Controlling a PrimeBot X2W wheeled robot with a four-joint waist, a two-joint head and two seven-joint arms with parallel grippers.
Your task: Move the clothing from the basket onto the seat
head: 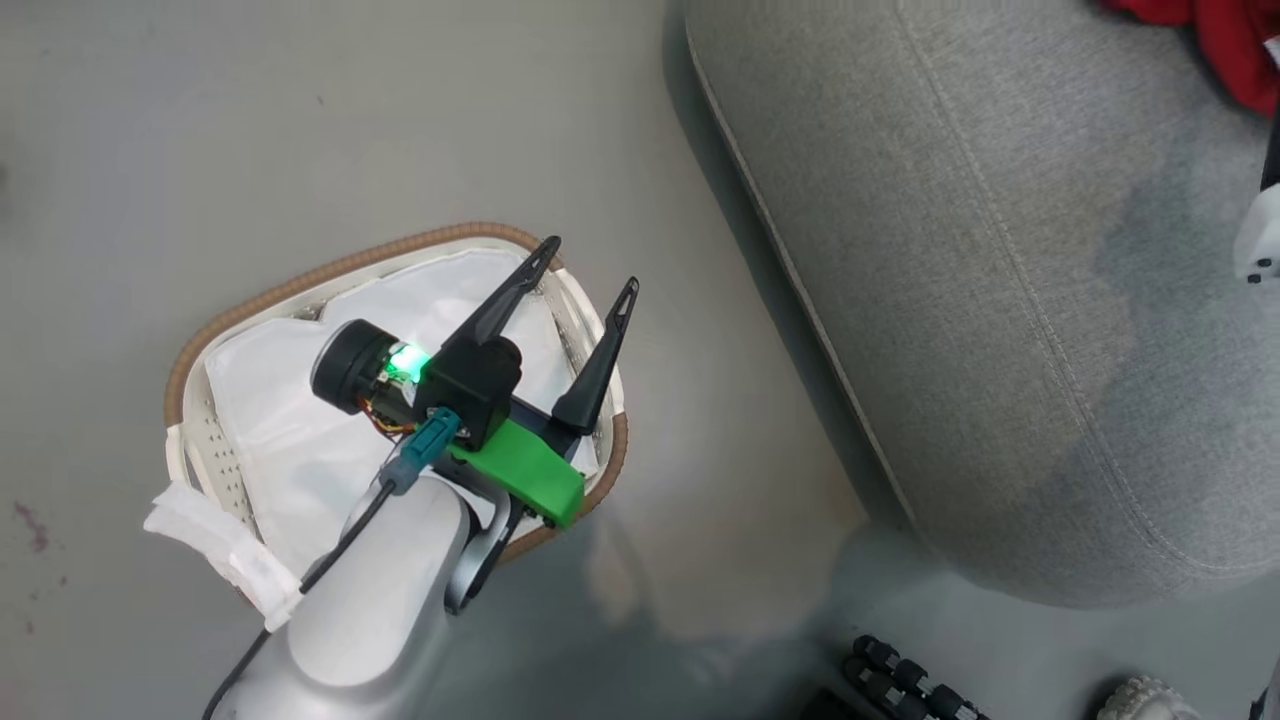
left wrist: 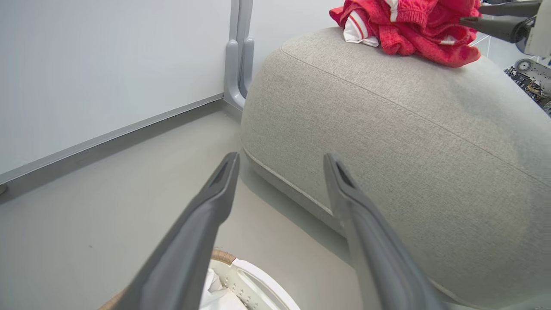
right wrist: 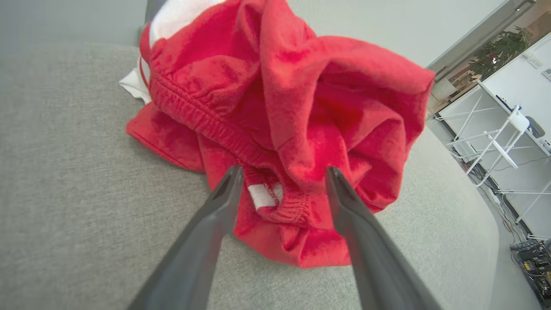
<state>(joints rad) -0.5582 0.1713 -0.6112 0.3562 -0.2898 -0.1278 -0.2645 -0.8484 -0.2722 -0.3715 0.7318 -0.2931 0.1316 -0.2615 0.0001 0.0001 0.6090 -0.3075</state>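
Clothing (right wrist: 301, 120) on seat (right wrist: 64, 193), at tips of spread right pincer (right wrist: 283, 172)

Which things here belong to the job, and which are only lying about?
Belong to the job:
- red clothing, on the seat
- basket, on the floor
- grey seat

Only lying about:
- white liner inside the basket
- potted plant
- grey post by the wall

Head view looks steeply down on basket (head: 212, 450) and seat (head: 1000, 300). Left wrist view, low, faces the seat past the left fingers (left wrist: 206, 224), clothing (left wrist: 413, 26) far beyond their tips. Right wrist view sits close, the same clothing between the right fingers (right wrist: 366, 249).
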